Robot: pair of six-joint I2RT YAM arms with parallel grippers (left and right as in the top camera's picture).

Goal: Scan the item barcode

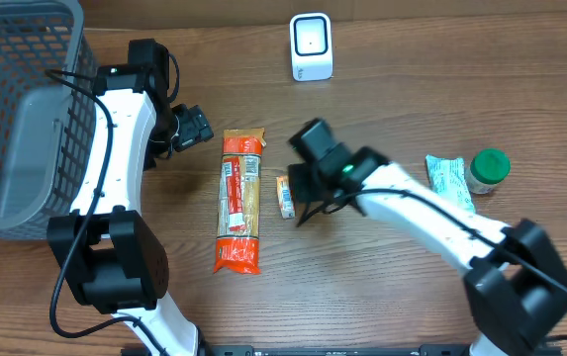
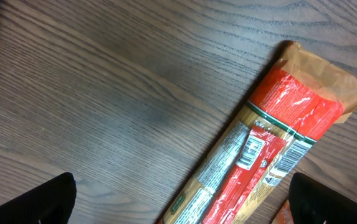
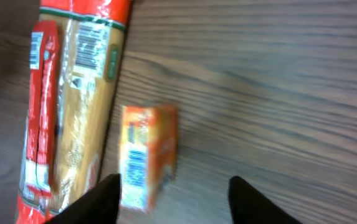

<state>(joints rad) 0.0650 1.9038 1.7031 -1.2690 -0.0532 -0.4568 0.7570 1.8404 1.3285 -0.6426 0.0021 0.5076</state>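
Brown wood bench [image 1: 412, 119], small orange box [image 3: 147, 155] lying flat just beside long pasta packet [image 1: 240, 198], ahead of right claw [image 3: 178, 199], parted, gripping nothing; left claw [image 1: 199, 127] wide open near packet's top end, white scanner [image 1: 311, 46] well apart, basket [image 1: 26, 59] far left, jar [image 1: 488, 168] and pouch [image 1: 448, 180] far right.

Pasta pkt [image 2: 271, 137] lies diag. on wood bench [image 2: 103, 93], barcode [image 2: 251, 151] facing up; fingers [image 2: 41, 202] wide apart at btm corners.
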